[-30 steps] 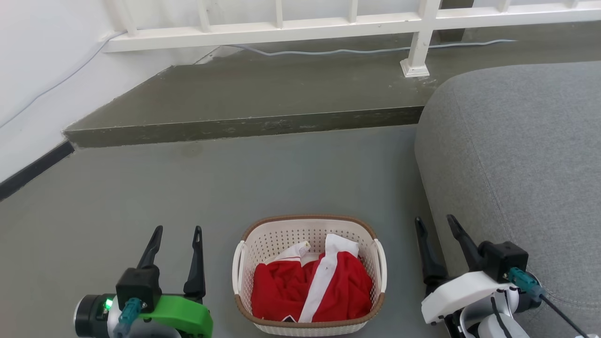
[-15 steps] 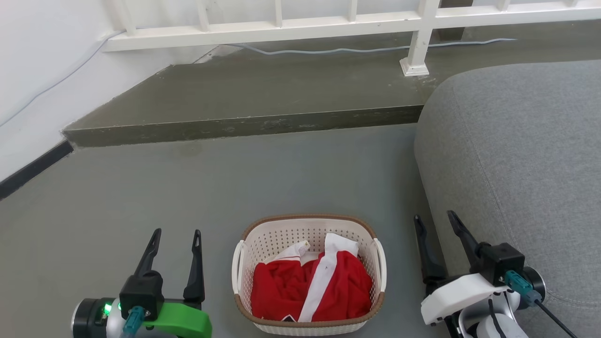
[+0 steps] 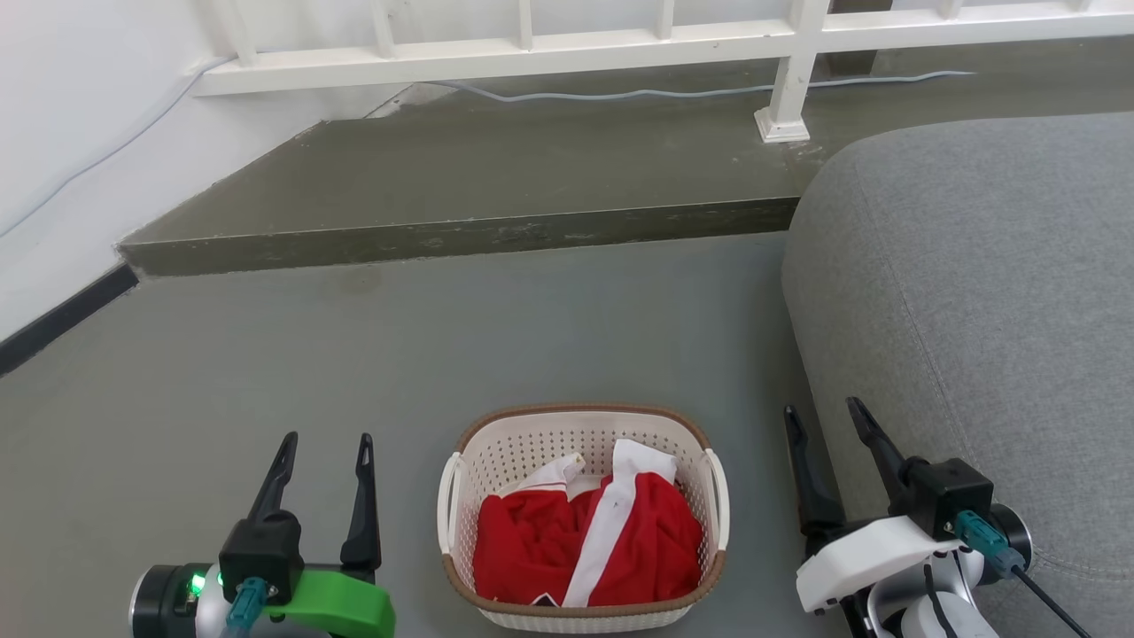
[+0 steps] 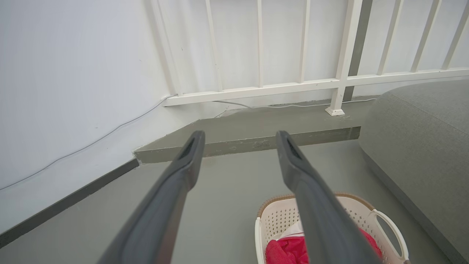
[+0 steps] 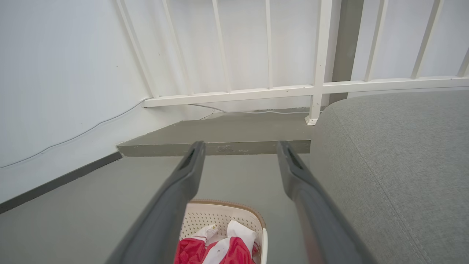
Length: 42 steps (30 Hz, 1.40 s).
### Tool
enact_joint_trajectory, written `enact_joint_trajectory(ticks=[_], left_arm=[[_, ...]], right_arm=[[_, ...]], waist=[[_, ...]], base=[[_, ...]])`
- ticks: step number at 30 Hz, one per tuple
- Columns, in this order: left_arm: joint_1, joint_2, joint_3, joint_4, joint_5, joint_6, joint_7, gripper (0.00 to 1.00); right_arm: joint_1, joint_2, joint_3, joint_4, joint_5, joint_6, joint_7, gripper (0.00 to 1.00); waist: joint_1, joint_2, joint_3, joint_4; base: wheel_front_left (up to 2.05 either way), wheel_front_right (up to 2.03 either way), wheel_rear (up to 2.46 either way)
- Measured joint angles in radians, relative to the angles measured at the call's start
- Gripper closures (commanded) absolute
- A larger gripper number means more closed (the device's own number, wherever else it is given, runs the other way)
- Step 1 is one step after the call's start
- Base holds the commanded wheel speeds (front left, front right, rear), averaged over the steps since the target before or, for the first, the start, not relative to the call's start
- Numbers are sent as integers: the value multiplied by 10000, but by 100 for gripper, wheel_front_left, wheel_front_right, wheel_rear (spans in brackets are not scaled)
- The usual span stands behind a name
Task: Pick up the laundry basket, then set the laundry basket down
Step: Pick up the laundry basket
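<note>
The laundry basket [image 3: 532, 443] stands on the grey floor at the bottom middle of the head view, cream-white and perforated, with a brown rim and white loop handles on both sides. Red and white clothing [image 3: 589, 540] lies inside it. My left gripper [image 3: 327, 442] is open to the basket's left, clear of its handle. To the basket's right my right gripper [image 3: 822, 411] is open as well, close to the sofa. The basket [image 4: 351, 207] peeks out behind the left gripper [image 4: 239, 136] in the left wrist view. In the right wrist view the basket [image 5: 220, 211] sits below the right gripper [image 5: 240, 146].
A grey sofa [image 3: 974, 283] fills the right side. A raised concrete step [image 3: 461, 235] crosses the floor ahead, with a white railing [image 3: 780, 80] and a cable [image 3: 620, 93] on it. A white wall [image 3: 62, 133] with a dark skirting runs along the left.
My left gripper has drawn back a little toward the bottom edge. The right gripper has barely shifted. The basket has not moved.
</note>
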Motion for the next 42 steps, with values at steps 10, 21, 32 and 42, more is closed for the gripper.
enact_joint_trajectory(ticks=[10, 21, 32, 42], left_arm=[[0, -13, 58, 27, 0, -27, 0, 0], [0, -36, 109, 19, 17, -107, 0, 0], [-232, -40, 130, 77, 13, -286, 0, 0], [-1104, -84, 125, 648, -33, -462, 0, 0]], right_arm=[[11, 2, -27, -2, 0, 8, 0, 0], [147, 6, -98, -71, 6, 10, 0, 0], [-277, 12, -393, -102, 63, 100, 0, 0], [-1112, 10, -617, 525, 443, 127, -2, 0]], waist=[[0, 0, 22, 0], [0, 0, 241, 0], [0, 0, 1220, -24], [0, 0, 2299, -58]], base=[[0, 0, 0], [0, 0, 0], [0, 0, 0], [0, 0, 0]])
